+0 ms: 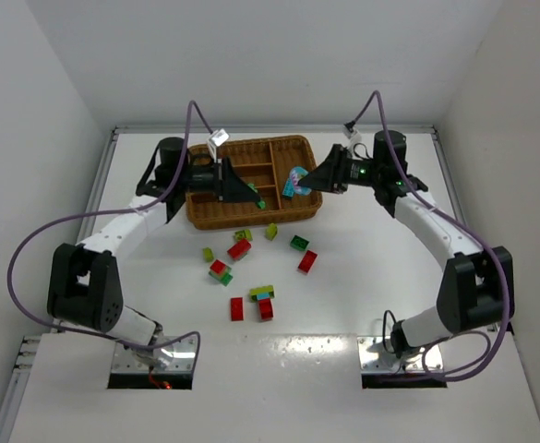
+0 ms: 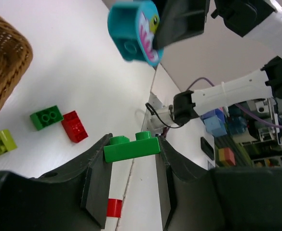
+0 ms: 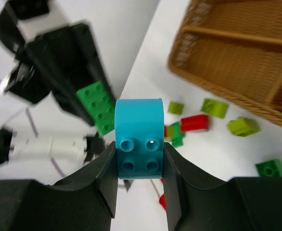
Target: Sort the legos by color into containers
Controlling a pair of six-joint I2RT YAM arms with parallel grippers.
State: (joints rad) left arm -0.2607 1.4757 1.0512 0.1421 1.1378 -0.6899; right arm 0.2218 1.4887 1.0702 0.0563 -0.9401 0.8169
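From above, the left jaws hold a green brick (image 1: pixel 261 202) and the right jaws a cyan brick (image 1: pixel 295 182) over the tray (image 1: pixel 293 218), with loose bricks (image 1: pixel 240 248) on the counter (image 1: pixel 362 277) in front. The left wrist view shows its jaws narrow, pinching the green brick's sides. The right wrist view shows its jaws clamped on the cyan brick, studs toward the camera.
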